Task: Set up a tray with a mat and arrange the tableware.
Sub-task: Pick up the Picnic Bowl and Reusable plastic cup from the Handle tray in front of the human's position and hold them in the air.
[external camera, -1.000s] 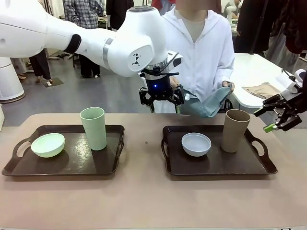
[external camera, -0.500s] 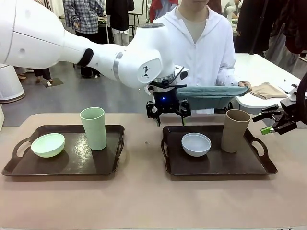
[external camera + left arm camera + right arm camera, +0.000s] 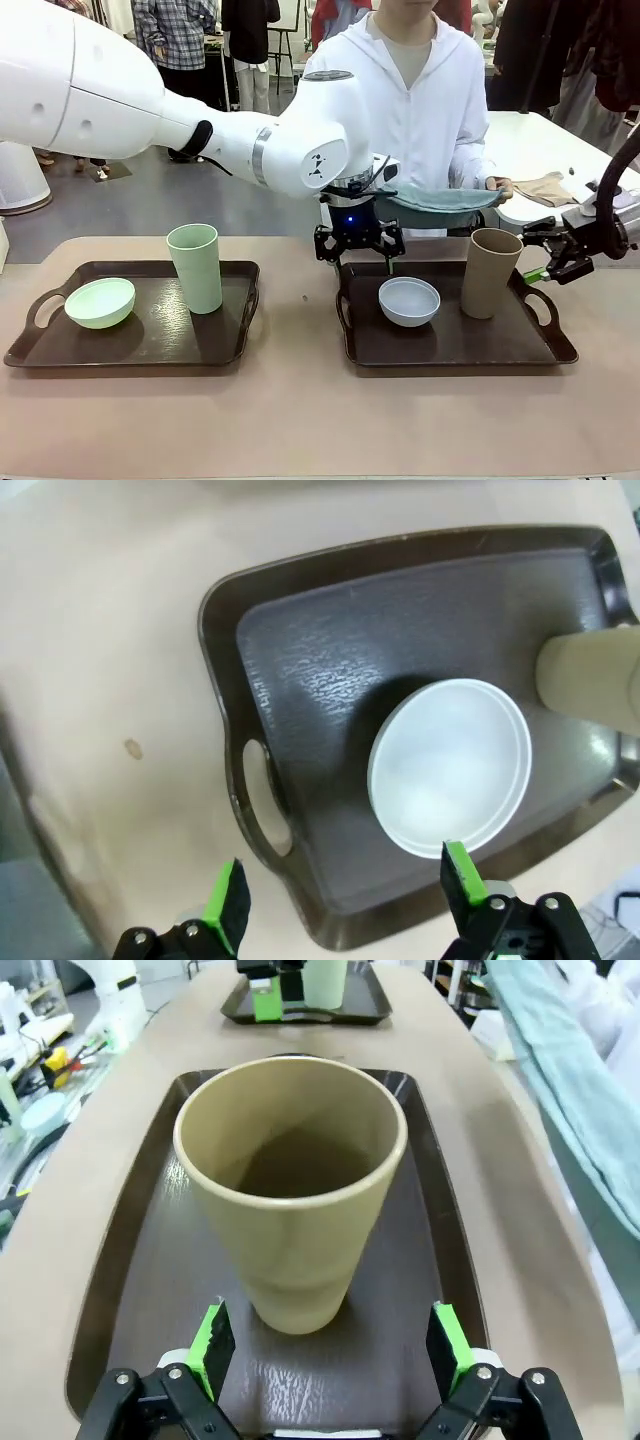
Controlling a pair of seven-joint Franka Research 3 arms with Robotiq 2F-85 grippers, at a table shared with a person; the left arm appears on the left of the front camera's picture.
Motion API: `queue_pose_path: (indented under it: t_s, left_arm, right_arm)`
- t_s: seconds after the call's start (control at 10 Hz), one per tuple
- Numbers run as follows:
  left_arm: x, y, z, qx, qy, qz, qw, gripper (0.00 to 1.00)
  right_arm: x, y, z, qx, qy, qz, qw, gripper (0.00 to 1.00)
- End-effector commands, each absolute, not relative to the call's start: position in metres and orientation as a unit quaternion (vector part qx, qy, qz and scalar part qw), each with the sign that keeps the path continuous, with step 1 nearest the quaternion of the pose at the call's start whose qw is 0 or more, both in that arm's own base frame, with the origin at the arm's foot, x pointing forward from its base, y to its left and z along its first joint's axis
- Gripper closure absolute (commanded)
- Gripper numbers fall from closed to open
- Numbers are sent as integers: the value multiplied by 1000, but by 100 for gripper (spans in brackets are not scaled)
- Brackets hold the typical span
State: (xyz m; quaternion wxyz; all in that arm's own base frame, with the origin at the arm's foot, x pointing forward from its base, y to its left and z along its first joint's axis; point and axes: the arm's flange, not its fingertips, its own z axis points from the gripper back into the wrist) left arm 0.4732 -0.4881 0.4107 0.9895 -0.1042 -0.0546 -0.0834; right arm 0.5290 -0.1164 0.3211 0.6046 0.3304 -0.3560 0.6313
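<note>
Beige tabletop (image 3: 300,420) spread beneath both jaws, grey floor (image 3: 200,200) seen beyond the left jaws, white side table (image 3: 530,145) set behind the right jaws, tan cloth (image 3: 550,187) laid on it, bystanders (image 3: 178,30) glimpsed farther back.

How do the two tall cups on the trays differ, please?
The green cup is pale green, the brown cup tan. The green cup stands on the left tray, the brown cup on the right tray. The right gripper's open fingers face the brown cup, not the green cup. Both stand upright.
</note>
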Motion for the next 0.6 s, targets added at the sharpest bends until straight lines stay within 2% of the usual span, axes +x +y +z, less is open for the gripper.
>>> queue_pose_path:
  t_s: [0.0, 0.5]
  left_arm:
    - [480, -495, 413, -101, -47, -55, 992, 0]
    - [492, -503, 401, -98, -42, -36, 994, 0]
  right_arm:
    - [525, -105, 312, 314, -373, 641, 592, 0]
    - [523, -82, 304, 340, -376, 644, 573, 0]
